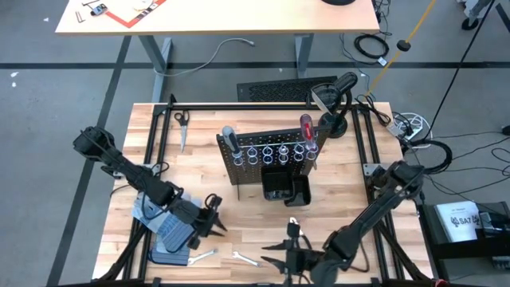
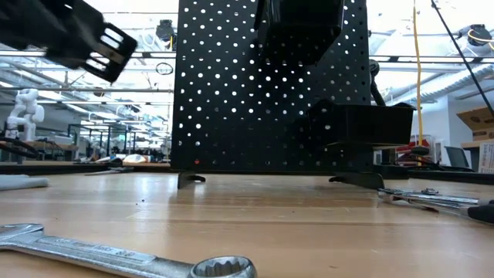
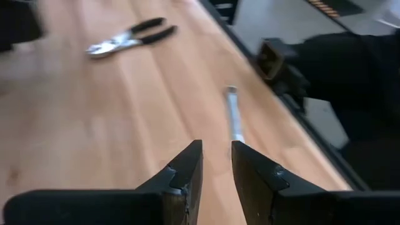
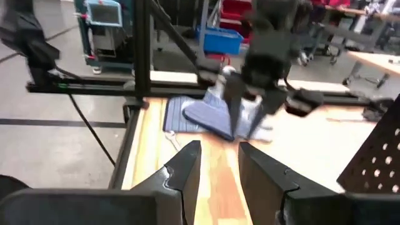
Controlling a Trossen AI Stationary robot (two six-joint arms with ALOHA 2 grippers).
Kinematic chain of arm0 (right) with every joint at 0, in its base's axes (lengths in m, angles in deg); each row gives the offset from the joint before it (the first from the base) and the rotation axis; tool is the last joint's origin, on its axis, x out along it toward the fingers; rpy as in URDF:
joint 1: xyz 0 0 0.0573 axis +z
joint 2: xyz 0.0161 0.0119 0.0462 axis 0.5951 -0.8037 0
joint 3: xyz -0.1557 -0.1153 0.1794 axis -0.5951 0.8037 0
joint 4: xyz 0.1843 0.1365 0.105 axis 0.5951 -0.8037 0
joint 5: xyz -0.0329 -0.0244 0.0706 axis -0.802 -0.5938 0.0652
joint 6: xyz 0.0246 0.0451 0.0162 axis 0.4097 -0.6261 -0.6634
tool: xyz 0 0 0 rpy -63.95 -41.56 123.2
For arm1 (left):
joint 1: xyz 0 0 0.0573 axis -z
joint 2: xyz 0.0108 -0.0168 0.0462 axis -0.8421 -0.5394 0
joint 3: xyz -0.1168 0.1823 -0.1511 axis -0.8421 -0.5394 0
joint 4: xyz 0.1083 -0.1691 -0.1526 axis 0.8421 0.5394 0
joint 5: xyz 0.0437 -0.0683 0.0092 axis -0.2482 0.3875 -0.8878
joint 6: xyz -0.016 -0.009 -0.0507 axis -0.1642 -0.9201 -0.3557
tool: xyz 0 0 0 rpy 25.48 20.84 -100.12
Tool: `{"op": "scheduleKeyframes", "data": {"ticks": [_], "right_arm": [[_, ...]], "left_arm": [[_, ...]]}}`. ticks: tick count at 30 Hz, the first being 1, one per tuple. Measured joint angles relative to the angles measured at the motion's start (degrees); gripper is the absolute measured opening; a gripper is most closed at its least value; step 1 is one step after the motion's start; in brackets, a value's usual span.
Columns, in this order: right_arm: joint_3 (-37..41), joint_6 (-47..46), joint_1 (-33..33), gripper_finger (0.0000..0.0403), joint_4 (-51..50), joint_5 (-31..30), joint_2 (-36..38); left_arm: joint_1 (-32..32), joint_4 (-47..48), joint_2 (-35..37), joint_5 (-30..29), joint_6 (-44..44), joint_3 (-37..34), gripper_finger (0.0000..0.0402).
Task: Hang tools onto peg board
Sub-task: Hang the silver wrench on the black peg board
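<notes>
Wrench (image 3: 234, 115): flat on the surface, ahead of the left claw (image 3: 217, 164).
Left claw: narrowly parted, empty; not astride the shank.
Right claw (image 4: 219, 164): slightly parted, empty.

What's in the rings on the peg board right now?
On the peg board, a grey-handled screwdriver stands at the left end of the ring row and a red-handled screwdriver near the right end. The rings between look empty; the shafts below the rings can't be made out.
</notes>
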Motion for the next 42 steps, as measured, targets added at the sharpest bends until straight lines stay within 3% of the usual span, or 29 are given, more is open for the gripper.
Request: {"op": "scheduleKeyframes", "data": {"ticks": [14,21,28,32,37,42], "right_arm": [[0.0,-3.1,-2.4,0.0100,-0.7,2.7,-2.1],[0.0,-4.4,-2.4,0.0100,-1.2,3.5,-2.1],[0.0,-11.0,-3.6,0.0100,-7.2,13.0,-2.1],[0.0,-16.2,-4.3,0.0104,-12.1,15.2,-2.1],[0.0,-19.4,-4.9,0.0116,-15.9,16.1,-2.1],[0.0,-20.5,-5.4,0.0118,-17.0,16.1,-2.1]], "left_arm": [[6.1,-5.0,-9.6,1.0,-1.5,1.9,0.0178],[8.0,1.6,-13.4,-2.4,-0.9,4.1,0.0183],[7.3,3.0,-15.9,-4.9,-0.9,4.5,0.0183],[6.6,3.1,-17.9,-6.3,-0.9,4.5,0.0183],[6.3,0.5,-19.6,-5.1,-1.0,4.5,0.0183],[6.7,-9.4,-19.8,-3.5,2.9,4.5,0.0183]]}}
